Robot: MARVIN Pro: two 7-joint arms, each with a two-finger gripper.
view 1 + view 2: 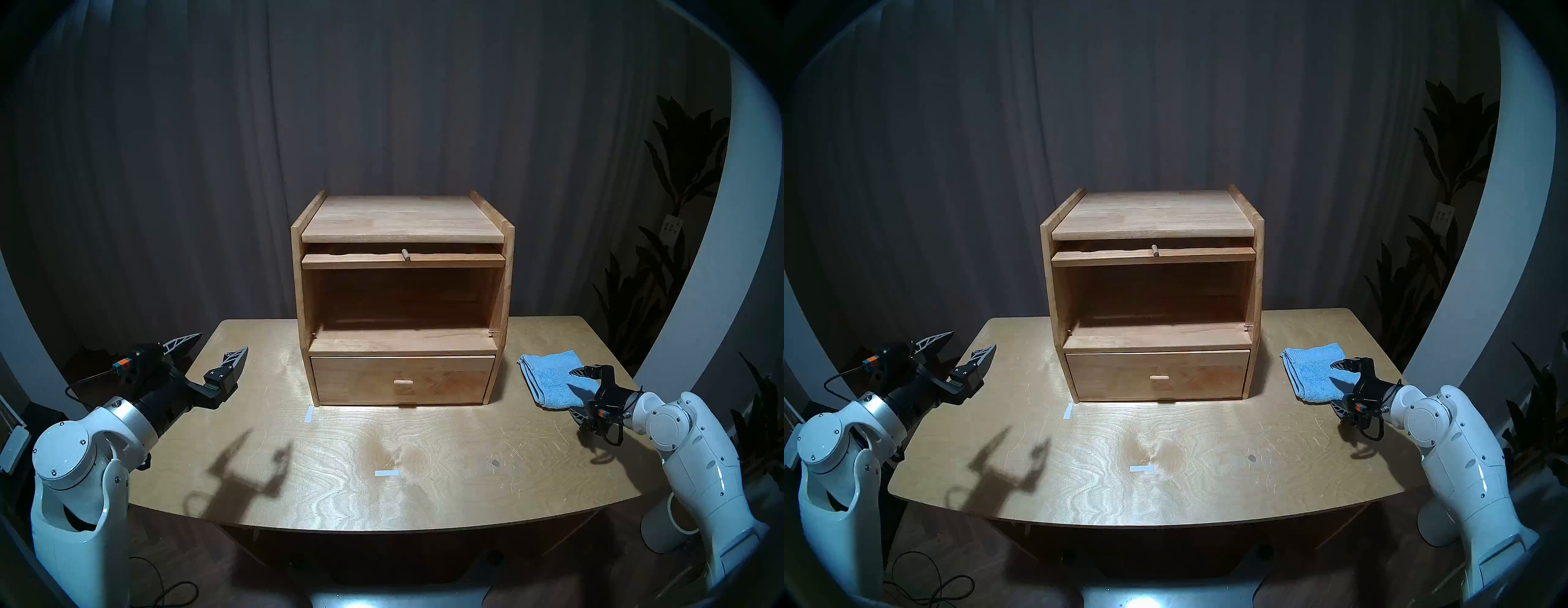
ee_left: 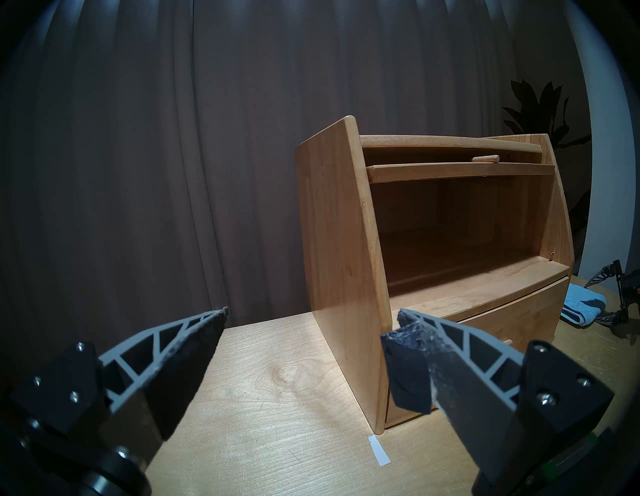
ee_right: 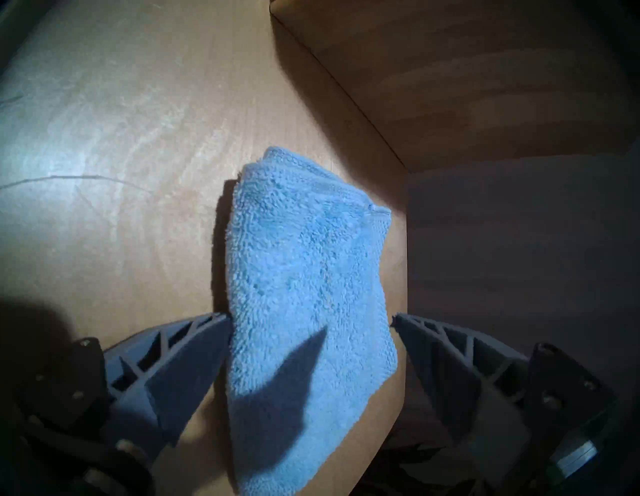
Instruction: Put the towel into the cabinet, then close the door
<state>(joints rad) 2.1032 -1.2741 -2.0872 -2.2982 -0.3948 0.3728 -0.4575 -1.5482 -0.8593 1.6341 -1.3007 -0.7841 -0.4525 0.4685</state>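
The towel (image 1: 551, 378) lies folded on the table (image 1: 424, 450), to the right of the cabinet (image 1: 403, 297) and a little apart from it. It is a long shape. Its long side runs roughly from left to right.

The right gripper (image 1: 580, 389) is right at the towel, so the right arm is much the nearer one. In the right wrist view, the towel (image 3: 308, 294) sits between the two fingers and stretches away from the gripper along its long side. The fingers are spread wide, one on each side of the towel's narrow width. The left finger (image 3: 194, 346) looks like it is just at the towel's edge. The other finger has a small gap. Nothing is held yet. I think the next move is to go down a bit and squeeze the towel across its short side.

The left gripper (image 1: 220, 354) is far off, over the table's left side, well away from the towel. Its fingers are also wide apart and empty.

The cabinet's big top space is open and has nothing in it. The door (image 1: 403, 260) is flipped up and tucked flat under the top board, with its little knob (image 1: 405, 254) sticking out. The drawer (image 1: 403, 380) below is closed.
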